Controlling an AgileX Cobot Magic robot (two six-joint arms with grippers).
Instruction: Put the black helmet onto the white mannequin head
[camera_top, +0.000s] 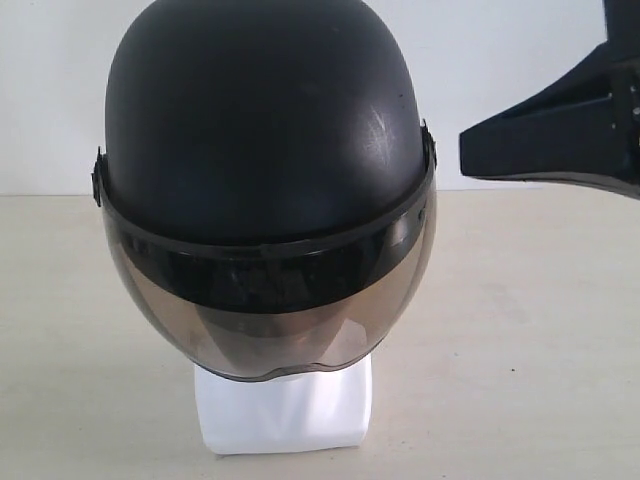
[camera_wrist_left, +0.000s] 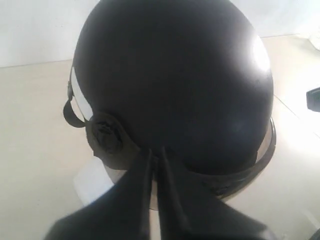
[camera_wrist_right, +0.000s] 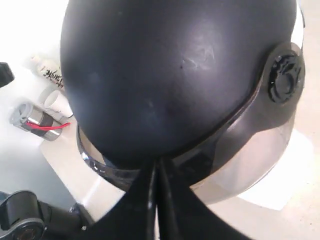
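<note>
Helmet (camera_top: 265, 120) blocks the middle, open table (camera_top: 540, 330) around it.
The helmet on the white head (camera_top: 285, 410) fills the centre, its visor (camera_top: 270, 320) overhanging the base. The table lies bare to both sides and in front. The right gripper (camera_top: 466, 152) hangs beside the helmet, apart from it. In the right wrist view a small bottle (camera_wrist_right: 47, 70) and a metal cylinder (camera_wrist_right: 32, 120) lie off to one side.

Matte black helmet (camera_top: 265, 130) with smoky tinted visor (camera_top: 270, 320); glossy white mannequin head (camera_top: 285, 410); pale beige table (camera_top: 520, 340).

a plain white wall (camera_top: 50, 90) stands behind a pale beige tabletop (camera_top: 540, 330), all under bright, even light.
</note>
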